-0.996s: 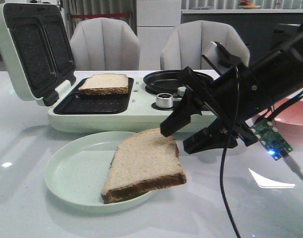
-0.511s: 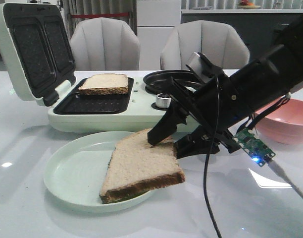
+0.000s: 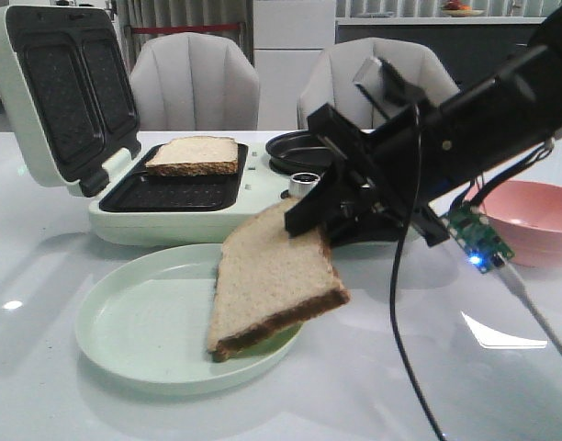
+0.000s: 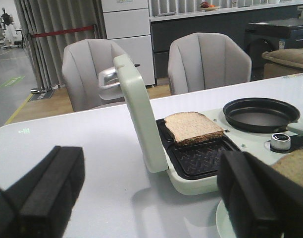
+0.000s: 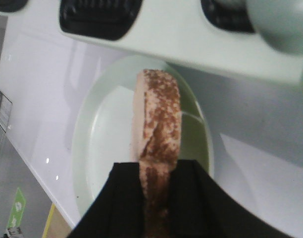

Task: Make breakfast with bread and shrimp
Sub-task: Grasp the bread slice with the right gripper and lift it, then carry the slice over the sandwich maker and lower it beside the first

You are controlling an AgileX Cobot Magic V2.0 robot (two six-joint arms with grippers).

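One bread slice (image 3: 194,154) lies on the open sandwich maker's black plate (image 3: 171,193); it also shows in the left wrist view (image 4: 193,127). My right gripper (image 3: 310,220) is shut on the top edge of the second bread slice (image 3: 272,285) and holds it tilted, lifted above the pale green plate (image 3: 143,322). In the right wrist view this slice (image 5: 157,124) shows edge-on between the fingers (image 5: 123,198), over the plate (image 5: 99,144). My left gripper (image 4: 151,198) is open and empty, over the table left of the sandwich maker. No shrimp shows.
The sandwich maker's lid (image 3: 61,92) stands open at the left. A black round pan (image 3: 304,150) and a silver knob (image 3: 304,184) sit on its right part. A pink bowl (image 3: 529,220) stands at the right. Two chairs stand behind the table.
My right gripper closed on the slice's upper edge and lifted it, tilting it steeper; the slice's low corner has come off the plate's middle. The plate shifted slightly.
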